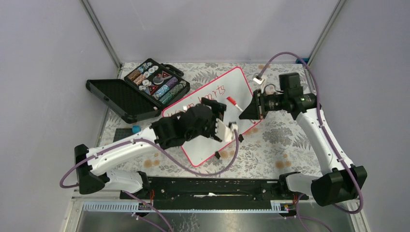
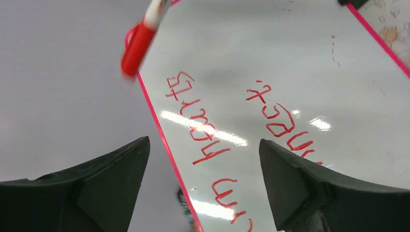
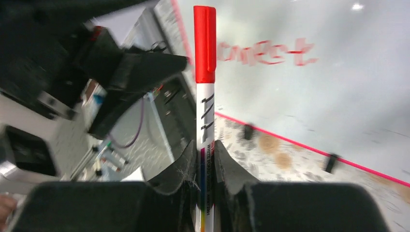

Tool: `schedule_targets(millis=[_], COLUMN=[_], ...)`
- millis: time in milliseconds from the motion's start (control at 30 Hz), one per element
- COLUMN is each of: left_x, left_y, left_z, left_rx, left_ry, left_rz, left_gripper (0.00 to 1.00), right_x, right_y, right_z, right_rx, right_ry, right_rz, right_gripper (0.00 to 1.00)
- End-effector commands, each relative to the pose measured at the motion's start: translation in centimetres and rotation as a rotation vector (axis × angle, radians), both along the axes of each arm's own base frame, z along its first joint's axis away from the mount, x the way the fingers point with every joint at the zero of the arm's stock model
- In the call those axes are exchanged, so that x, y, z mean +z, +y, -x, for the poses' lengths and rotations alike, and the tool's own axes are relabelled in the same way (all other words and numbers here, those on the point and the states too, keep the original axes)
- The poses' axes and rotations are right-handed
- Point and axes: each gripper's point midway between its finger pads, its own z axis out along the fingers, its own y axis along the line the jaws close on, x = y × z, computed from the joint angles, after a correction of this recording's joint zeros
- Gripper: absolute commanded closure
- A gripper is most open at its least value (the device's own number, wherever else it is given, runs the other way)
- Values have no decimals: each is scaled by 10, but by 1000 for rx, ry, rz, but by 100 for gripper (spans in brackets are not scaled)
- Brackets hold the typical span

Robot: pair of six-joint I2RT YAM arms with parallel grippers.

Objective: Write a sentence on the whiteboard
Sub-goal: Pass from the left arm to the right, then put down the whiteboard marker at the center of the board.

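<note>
Case: black, lid open, at the far-left corner of the table; small coloured pieces in its tray

Left arm: reaches from the near-left corner toward mid-table, forearm raised, wrist over the board

Left gripper: open wide, fingers well apart, nothing between them and touching nothing; hangs above the board, over the writing

Board: white, pink-red rim, lying mid-table at a slant, one corner toward the far edge, left corner just beside the case; two black clips on its near-right edge

Sentence: red, two lines, along the board's far-left edge; "hearts" legible, the rest partly hidden by the left gripper or blurred

Marker: white barrel, red cap on, cap end pointing toward the left gripper; over the board's right part; clear of the board

Right gripper: closed on the marker's barrel, one finger on each side

Right arm: rises from the near-right corner, elbow bent, wrist turned leftward at the board's right edge
</note>
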Motion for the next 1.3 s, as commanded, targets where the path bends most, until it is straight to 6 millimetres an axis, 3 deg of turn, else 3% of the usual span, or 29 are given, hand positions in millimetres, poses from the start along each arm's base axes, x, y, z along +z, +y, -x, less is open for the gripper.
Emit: schedule_targets(millis=[0,100,200,300,400,533,733,833,1067,1267], left_x=[9,7,23,45,60,61,40,28,15,8], left_y=[10,20,31,62,98,146,213,232,247,248], left_z=[-18,-38,-56,-83,-104,-117,-128,-125,-118,-118], left_rx=[213,346,413,504,608,722,893,955,1010,1020], left_ry=[342,553,734,801,807,923,961,958,944,959], left_rz=[274,404,574,730,853,1012,1134,1137,1135,1131], left_gripper=[4,1,1,1,1,1,1,1,1,1], right_x=[9,-4,-27,-57,-93,-144,-209,-232,-261,-268], right_y=[-39,-79,-119,-162,-202,-239,-265,-273,-280,-277], right_z=[-42,-68,-90,-101,-99,-85,-59,-51,-42,-34], right_rx=[-147,-274,-388,-487,-566,-648,-675,-674,-651,-631], right_ry=[-80,-86,-74,-60,-33,-17,18,44,101,114], right_rz=[5,47,129,245,376,545,735,791,846,848], right_gripper=[98,99,100,100,99,98,96,94,89,64])
